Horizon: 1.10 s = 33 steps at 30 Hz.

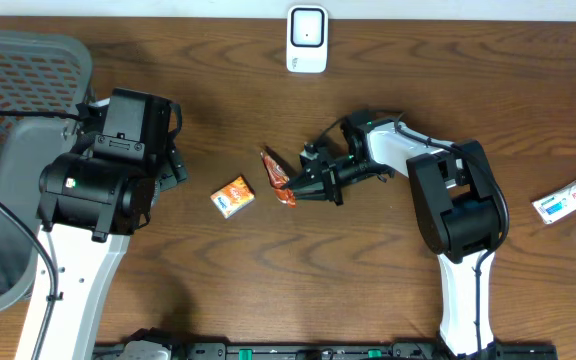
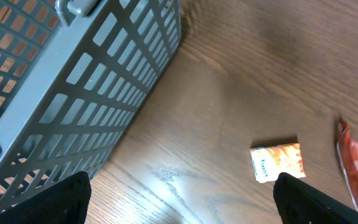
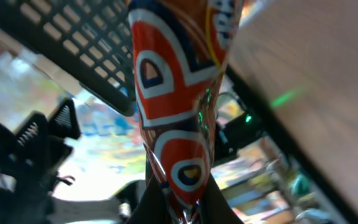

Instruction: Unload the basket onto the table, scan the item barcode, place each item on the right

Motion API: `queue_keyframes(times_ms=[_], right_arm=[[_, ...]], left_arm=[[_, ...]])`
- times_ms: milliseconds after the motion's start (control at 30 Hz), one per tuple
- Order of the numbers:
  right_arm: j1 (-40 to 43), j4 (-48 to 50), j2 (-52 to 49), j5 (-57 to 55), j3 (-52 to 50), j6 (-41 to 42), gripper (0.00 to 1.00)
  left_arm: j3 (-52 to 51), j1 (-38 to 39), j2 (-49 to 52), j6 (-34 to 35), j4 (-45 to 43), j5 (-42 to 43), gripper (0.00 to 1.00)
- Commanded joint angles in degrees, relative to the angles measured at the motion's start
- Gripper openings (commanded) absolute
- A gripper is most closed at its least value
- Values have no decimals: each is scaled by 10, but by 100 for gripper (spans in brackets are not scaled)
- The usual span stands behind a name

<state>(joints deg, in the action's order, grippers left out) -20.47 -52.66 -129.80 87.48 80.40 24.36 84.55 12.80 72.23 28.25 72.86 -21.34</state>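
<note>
at table left, basket [image 1: 8, 150], with left gripper [image 2: 179, 208] spread wide and empty beside it. mid-table, well apart from scanner [image 1: 307, 38], right gripper [image 1: 303, 185] pinched on one end of packet [image 1: 278, 178]. packet likely light, crinkly, slick film; best held by a sealed end, clear of print.

overhead: straight down | left wrist: low, oblique | right wrist: very close, maybe tilted | shared: orange packet [image 1: 275, 172]

Wood, plastic and film

The worktop [image 1: 268, 280] is smooth brown wood grain with a faint sheen. The basket [image 2: 27, 115] is matt grey plastic lattice. The snack wrapper [image 3: 179, 81] is glossy, crinkled orange-red film; the scanner [image 1: 307, 38] smooth white plastic
</note>
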Motion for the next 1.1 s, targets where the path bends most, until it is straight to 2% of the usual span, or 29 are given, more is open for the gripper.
queue_keyframes(times_ms=[0,100,367,533,800,967,1067], right_arm=[[-8,-73,10,20,4,44,1],[-8,-205,21,20,4,35,1],[-7,-442,38,20,4,-30,1],[16,-427,38,-3,4,-19,1],[105,-318,38,-182,4,31,1],[150,-326,38,-173,4,30,1],[152,-367,38,-129,4,0,1]], left_arm=[[0,-3,1,-6,0,-8,94],[0,-3,1,-6,0,-8,94],[0,-3,1,-6,0,-8,94],[0,-3,1,-6,0,-8,94],[0,-3,1,-6,0,-8,94],[0,-3,1,-6,0,-8,94],[0,-3,1,-6,0,-8,94]])
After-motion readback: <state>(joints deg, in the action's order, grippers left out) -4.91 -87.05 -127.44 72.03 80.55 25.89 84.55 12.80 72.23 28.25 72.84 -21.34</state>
